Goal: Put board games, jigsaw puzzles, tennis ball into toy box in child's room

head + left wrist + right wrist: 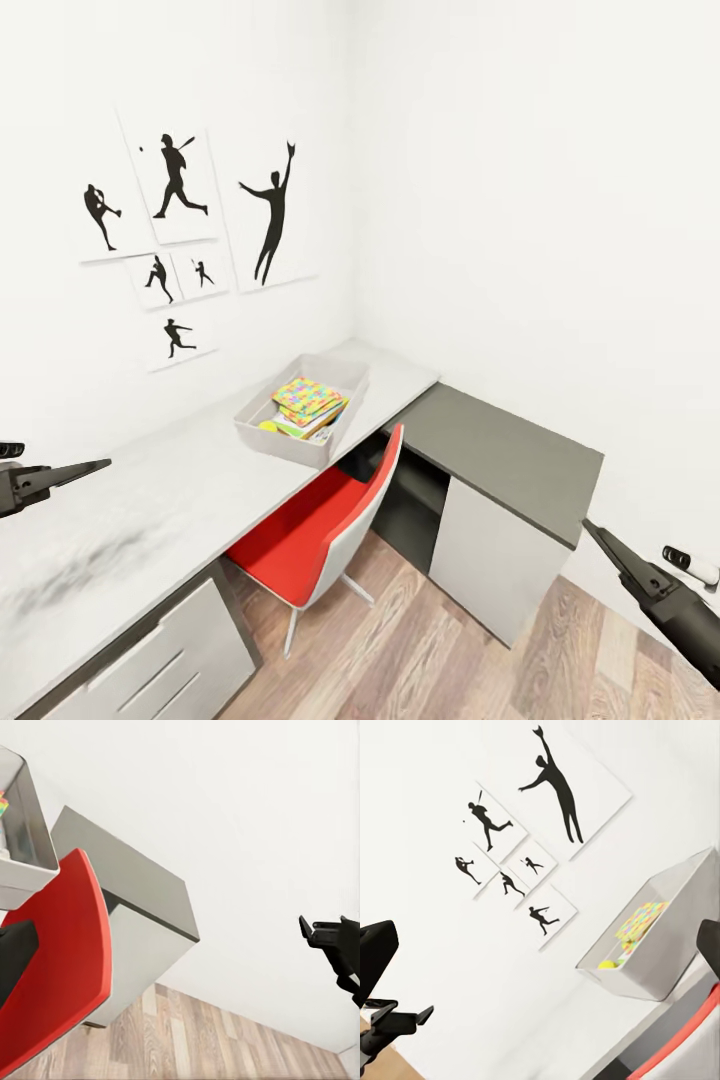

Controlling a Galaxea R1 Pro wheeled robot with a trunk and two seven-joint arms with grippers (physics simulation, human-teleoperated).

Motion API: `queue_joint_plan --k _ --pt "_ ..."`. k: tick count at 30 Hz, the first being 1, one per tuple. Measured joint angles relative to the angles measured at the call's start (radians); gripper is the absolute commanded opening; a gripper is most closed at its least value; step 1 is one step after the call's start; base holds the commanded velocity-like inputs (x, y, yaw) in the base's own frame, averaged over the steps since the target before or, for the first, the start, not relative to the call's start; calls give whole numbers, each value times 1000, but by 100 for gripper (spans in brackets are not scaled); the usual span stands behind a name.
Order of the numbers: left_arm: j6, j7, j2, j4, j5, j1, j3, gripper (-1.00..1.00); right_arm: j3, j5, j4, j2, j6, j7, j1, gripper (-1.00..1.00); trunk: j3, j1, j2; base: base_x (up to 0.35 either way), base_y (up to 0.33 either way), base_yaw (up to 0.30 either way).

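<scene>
The long table (150, 500) stretches ahead between both hands, carrying the toy box (262, 428) already loaded with a jigsaw puzzle (305, 398) and tennis ball (268, 426), while left hand (95, 466) and right hand (592, 530) are far apart, empty.

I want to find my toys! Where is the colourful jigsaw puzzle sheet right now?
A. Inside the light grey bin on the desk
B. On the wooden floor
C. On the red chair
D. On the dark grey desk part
A: the colourful jigsaw puzzle sheet lies inside the light grey bin on the pale desk top.
</scene>
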Motion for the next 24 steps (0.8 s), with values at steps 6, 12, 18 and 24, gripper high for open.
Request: queue_joint_plan --k 6,12,18,24 --pt "0 0 0 0 0 0 0 100 0 0 1 0 -1 2 0 100 7 0 0 -7 2 -220" --pt "-1 0 0 0 0 0 -1 100 0 0 1 2 -1 3 0 100 14 0 0 -1 0 -220" --pt "-4 0 0 0 0 0 -1 100 -2 -1 1 0 -1 3 0 100 21 0 0 0 0 -219" --pt "-5 0 0 0 0 0 0 100 -3 -1 1 -1 -1 3 0 100 29 0 0 0 0 -220"
